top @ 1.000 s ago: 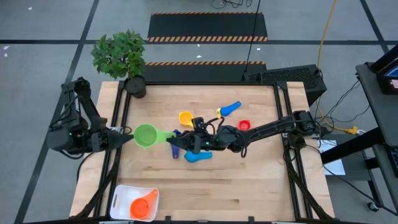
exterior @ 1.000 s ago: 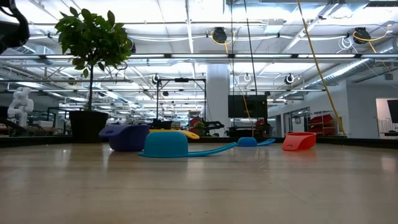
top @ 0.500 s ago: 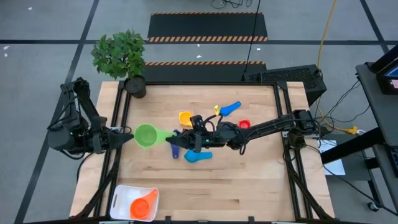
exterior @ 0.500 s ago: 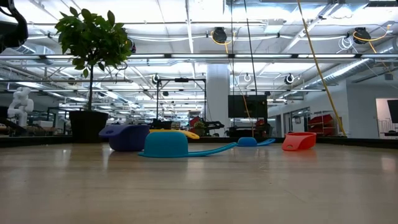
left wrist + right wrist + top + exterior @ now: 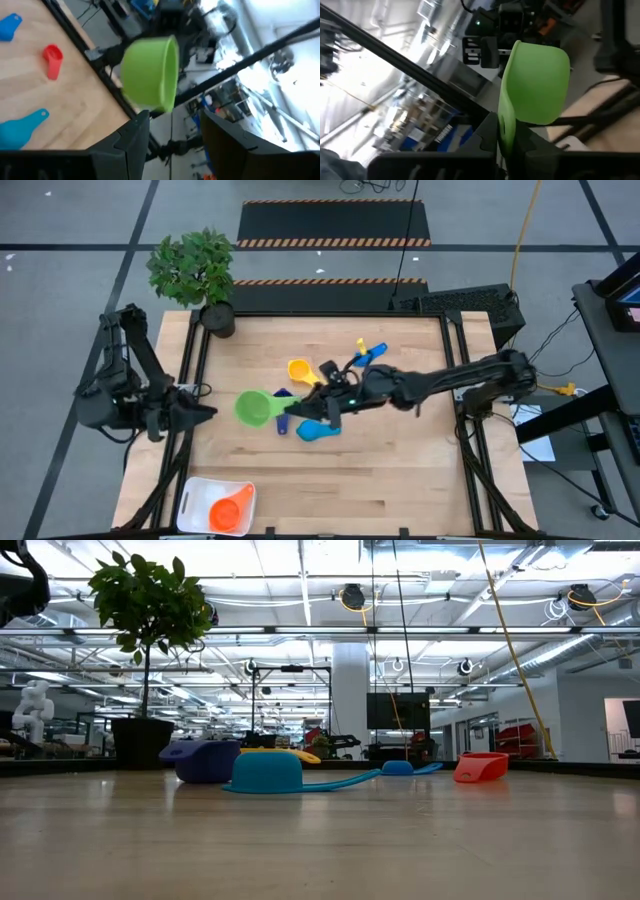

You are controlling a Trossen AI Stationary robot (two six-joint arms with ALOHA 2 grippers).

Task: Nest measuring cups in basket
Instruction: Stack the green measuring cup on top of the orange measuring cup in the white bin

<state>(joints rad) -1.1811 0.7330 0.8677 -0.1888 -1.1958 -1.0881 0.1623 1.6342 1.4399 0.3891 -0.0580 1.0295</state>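
My right gripper is shut on the green cup and holds it in the air over the table's middle left. My left gripper is open just left of the cup and apart from it. In the left wrist view the cup stands beyond the spread fingers. The yellow cup, the dark blue cup, the light blue cup and a small blue cup lie on the table. The red cup lies farther right. The orange cup lies in the white basket. My right gripper pinches the green cup's flat handle between its two fingers. The fingers come level from the table's right and lie along the handle. The bowl sticks out past the fingertips, its opening up, lifted clear of the table.
A potted plant stands at the far left corner. The basket stands at the near left corner. The loose cups lie under and beside my right arm. Bare wood takes up the near right.
My right gripper has gone toward the table's right edge with the green cup, which now stands apart from my left gripper. My left gripper has drawn back a little toward the near edge.
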